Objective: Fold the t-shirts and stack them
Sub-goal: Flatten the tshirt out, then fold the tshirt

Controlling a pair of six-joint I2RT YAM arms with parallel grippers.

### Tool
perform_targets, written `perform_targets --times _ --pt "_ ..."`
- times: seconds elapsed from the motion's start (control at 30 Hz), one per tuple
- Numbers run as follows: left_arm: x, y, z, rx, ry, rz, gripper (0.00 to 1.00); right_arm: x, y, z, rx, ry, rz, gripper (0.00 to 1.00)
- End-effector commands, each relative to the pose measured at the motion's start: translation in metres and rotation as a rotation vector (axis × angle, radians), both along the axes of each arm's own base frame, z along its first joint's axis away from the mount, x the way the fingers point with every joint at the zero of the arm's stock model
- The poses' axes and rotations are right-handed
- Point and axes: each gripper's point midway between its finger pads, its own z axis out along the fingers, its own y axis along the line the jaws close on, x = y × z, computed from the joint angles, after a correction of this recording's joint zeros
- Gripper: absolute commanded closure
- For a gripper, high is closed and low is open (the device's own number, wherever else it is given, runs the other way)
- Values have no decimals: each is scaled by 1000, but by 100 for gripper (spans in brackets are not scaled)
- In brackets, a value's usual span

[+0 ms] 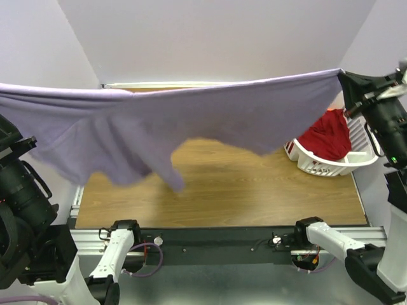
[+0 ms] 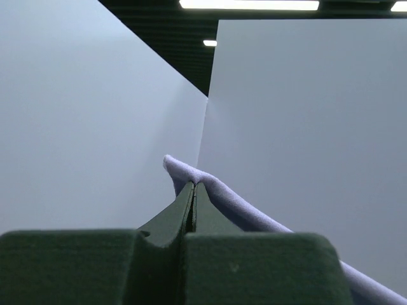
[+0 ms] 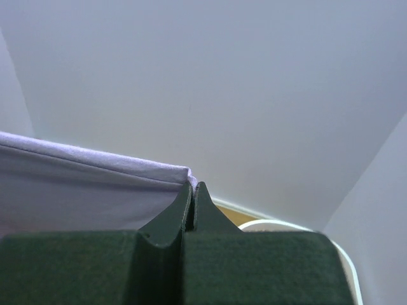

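The lavender t-shirt (image 1: pixel 191 121) hangs stretched wide in the air above the table, its top edge taut from left to right. My left gripper (image 2: pixel 193 185) is shut on the shirt's left corner (image 2: pixel 210 187); it lies off the top view's left edge. My right gripper (image 1: pixel 341 74) is shut on the shirt's right corner (image 3: pixel 127 171), high at the right; its tips show in the right wrist view (image 3: pixel 193 186). The deep red t-shirt (image 1: pixel 327 135) lies crumpled in the basket at the right.
The white slatted laundry basket (image 1: pixel 331 166) stands upright at the table's right side. The wooden table top (image 1: pixel 254 190) lies under the hanging shirt. White walls close in the back and sides. The basket rim (image 3: pixel 280 223) shows in the right wrist view.
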Motion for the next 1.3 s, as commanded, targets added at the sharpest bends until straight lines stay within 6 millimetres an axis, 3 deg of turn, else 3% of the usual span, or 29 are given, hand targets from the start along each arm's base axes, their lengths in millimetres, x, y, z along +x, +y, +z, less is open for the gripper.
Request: perform_targets --times 0.0,0.13,0.2,0.27,0.37,0.4,0.47,0.5,0.53,0.57,0.6,0.7,0.73,0.77,0.8,0.83,0.9,0.93,1.0,1.1,1.13,1.27 --pt "-2 13 -1 -8 25 85 100 -7 -3 -12 -46 30 -5 99" --pt "25 11 -2 25 67 86 100 -1 -2 -22 -56 56 -5 100" --pt "62 10 -13 42 139 82 100 12 -1 -34 -73 94 -16 100" --pt "110 9 -35 61 224 67 100 32 -1 -60 -93 163 -35 100" --pt "175 3 -68 90 330 25 100 71 2 -111 -132 269 -62 100" --pt "218 0 -100 101 421 -1 100 93 4 -143 -153 327 -77 100" --pt "257 -2 -133 99 491 -27 100 113 7 -174 -180 374 -80 100" --pt "283 -4 -169 101 566 -47 100 127 3 -187 -189 378 -116 100" --pt "314 -4 -203 96 639 -59 100 143 5 -214 -210 425 -121 100" --pt "333 -6 -234 85 680 -77 100 153 5 -252 -246 491 -129 99" --pt "361 -7 -273 81 757 -95 100 172 7 -275 -258 511 -137 99" --pt "402 -13 -341 57 870 -142 100 199 6 -334 -307 587 -166 100" --pt "423 -12 -385 42 956 -150 100 207 7 -354 -321 620 -164 100" --pt "434 -12 -405 33 990 -152 100 214 9 -368 -327 642 -161 100" --pt "443 -10 -419 23 1017 -149 100 226 12 -395 -342 684 -154 100" --pt "456 -7 -457 2 1088 -137 100 231 13 -406 -350 698 -152 100" --pt "470 -4 -476 -9 1113 -120 100 247 12 -438 -385 733 -167 100" --pt "478 -4 -500 -11 1156 -122 100 252 10 -446 -401 741 -175 100" --pt "490 -4 -520 -11 1184 -125 100 265 8 -474 -455 782 -190 100" --pt "500 -6 -526 -5 1186 -135 100 275 6 -494 -494 806 -198 100" --pt "502 -6 -531 -1 1194 -139 100 277 5 -510 -508 833 -194 100" --pt "508 -8 -544 13 1218 -150 100 293 9 -519 -518 830 -194 99"
